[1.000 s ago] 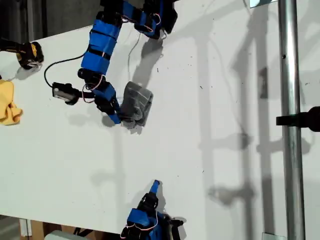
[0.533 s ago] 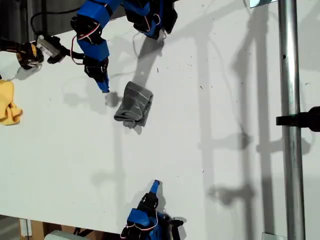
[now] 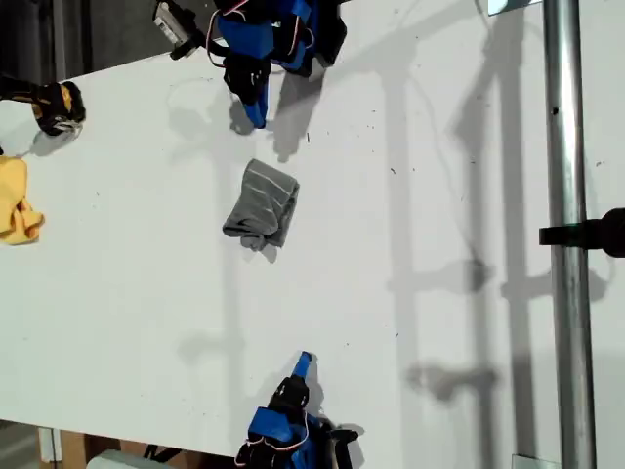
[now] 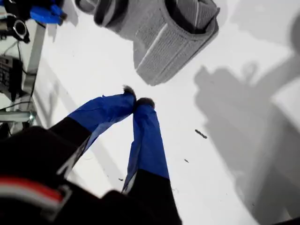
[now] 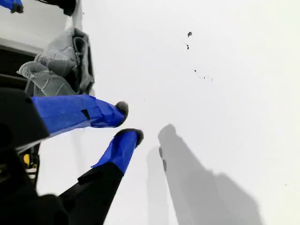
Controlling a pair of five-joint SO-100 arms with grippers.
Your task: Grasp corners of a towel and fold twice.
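We see the big white table [image 3: 410, 322] first. The grey towel [image 3: 261, 206] lies on it in a folded bundle, near the middle, between the two arms. My first gripper [image 4: 136, 101] has its fingers closed with nothing in them, just beside the towel. My second gripper [image 5: 127, 122] has fingers slightly apart, empty.

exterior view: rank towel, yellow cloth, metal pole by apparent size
1. metal pole, spans the full frame height.
2. towel, bunched.
3. yellow cloth, looks slightly smaller, but the frame edge cuts it off, so its rank below the towel is unsure.
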